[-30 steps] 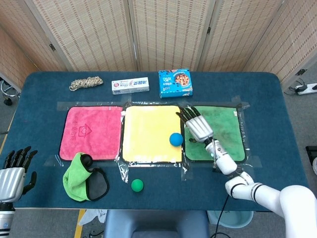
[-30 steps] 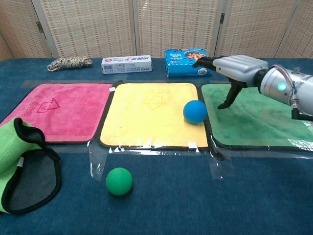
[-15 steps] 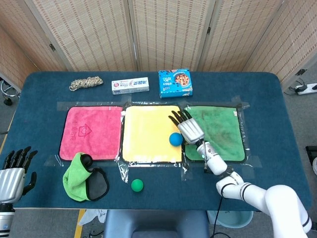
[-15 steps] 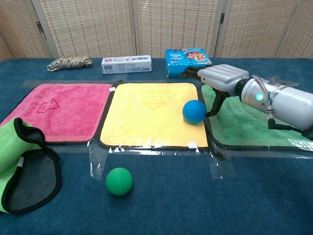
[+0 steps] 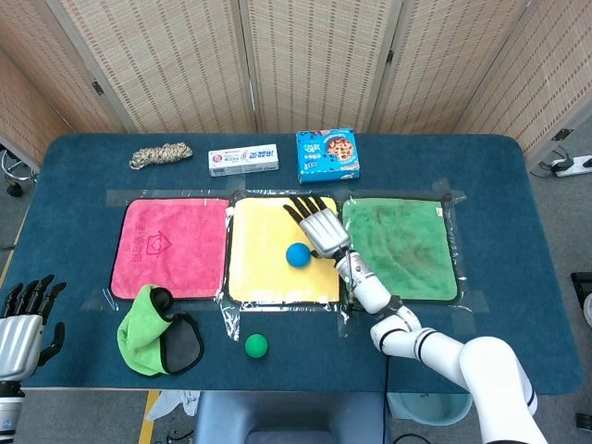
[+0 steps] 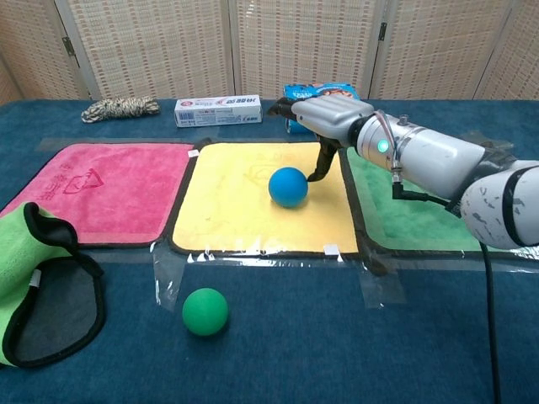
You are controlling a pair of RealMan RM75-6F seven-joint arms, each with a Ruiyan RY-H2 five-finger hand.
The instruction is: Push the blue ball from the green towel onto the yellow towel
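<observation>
Fingers (image 5: 308, 205) spread beside blue ball (image 5: 298, 254)

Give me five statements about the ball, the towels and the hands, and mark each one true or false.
1. The round blue ball lies on the yellow towel. True.
2. The right hand grips the blue ball. False: its fingers are spread and it is beside the ball, holding nothing.
3. The small green ball sits on the green towel. False: it sits on the bare dark blue table cover, in front of the yellow towel.
4. The pink towel lies to the left of the yellow towel. True.
5. The left hand rests on the pink towel. False: it is at the table's near left edge, away from the towels.
</observation>
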